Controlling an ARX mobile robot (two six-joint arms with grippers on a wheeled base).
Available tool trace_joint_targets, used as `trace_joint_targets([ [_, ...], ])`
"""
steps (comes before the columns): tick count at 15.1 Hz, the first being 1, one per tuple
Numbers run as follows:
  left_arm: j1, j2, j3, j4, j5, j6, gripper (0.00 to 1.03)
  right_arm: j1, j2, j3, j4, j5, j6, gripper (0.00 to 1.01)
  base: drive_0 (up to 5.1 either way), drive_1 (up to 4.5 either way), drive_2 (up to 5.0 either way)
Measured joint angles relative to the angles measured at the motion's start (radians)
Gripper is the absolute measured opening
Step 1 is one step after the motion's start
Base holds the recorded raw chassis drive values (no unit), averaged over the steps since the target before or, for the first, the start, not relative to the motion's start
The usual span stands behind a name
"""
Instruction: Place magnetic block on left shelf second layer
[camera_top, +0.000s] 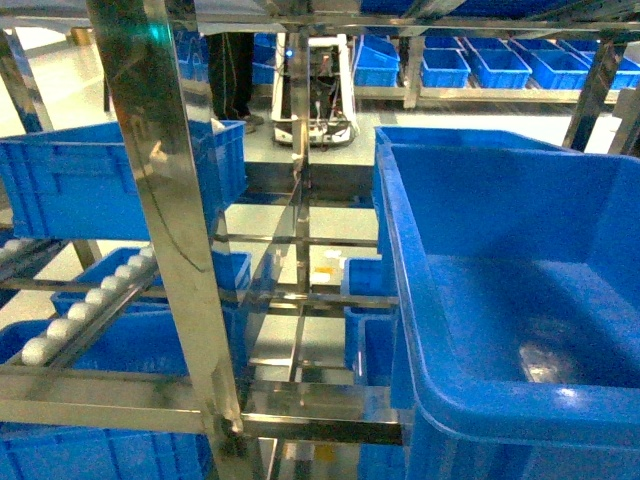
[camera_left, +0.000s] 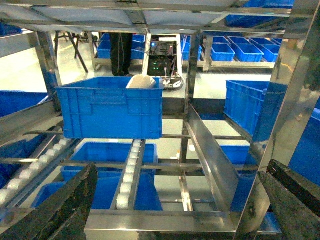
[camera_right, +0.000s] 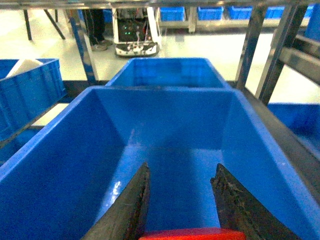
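Note:
The magnetic block (camera_right: 192, 234) shows as a red slab at the bottom edge of the right wrist view, held between the dark fingers of my right gripper (camera_right: 182, 167). That gripper hangs over the inside of a large deep blue bin (camera_right: 60, 165). My left gripper (camera_left: 182, 172) is open and empty, facing the steel rack. There, a tier with white rollers (camera_left: 129, 170) bears a blue bin (camera_left: 110, 110). In the head view this left tier's bin (camera_top: 110, 175) and rollers (camera_top: 90, 300) sit behind a steel post (camera_top: 180, 230). Neither gripper shows in the head view.
A big blue bin (camera_top: 520, 300) fills the right of the head view. A front steel rail (camera_left: 160, 220) and a slanted steel divider (camera_left: 210, 155) lie close before the left gripper. Further blue bins stand on lower tiers and far racks. A wheeled robot base (camera_top: 315, 100) stands beyond.

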Motion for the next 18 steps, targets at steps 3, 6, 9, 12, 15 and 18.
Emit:
trace_joint_targets([
  [3,0.000,0.000,0.000,-0.001,0.000,0.000,0.98,0.019,0.033,0.002,0.014,-0.008,0.030,0.33,0.0,0.00,0.0],
  [6,0.000,0.000,0.000,0.000,0.000,0.000,0.98,0.055,0.225,0.075,0.069,-0.035,0.107,0.33,0.0,0.00,0.0],
  [9,0.000,0.000,0.000,0.000,0.000,0.000,0.98,0.067,0.531,0.309,0.053,-0.042,0.174,0.33,0.0,0.00,0.0],
  [12,0.000,0.000,0.000,0.000,0.000,0.000,0.98,0.072,0.778,0.510,0.005,-0.023,0.196,0.33,0.0,0.00,0.0],
  [15,0.000,0.000,0.000,-0.001,0.000,0.000,0.98,0.086,0.938,0.578,0.005,0.027,0.196,0.33,0.0,0.00,0.0],
  [18,0.000,0.000,0.000,0.000,0.000,0.000,0.98,0.098,0.956,0.582,0.039,0.039,0.210,0.61,0.0,0.00,0.0],
])
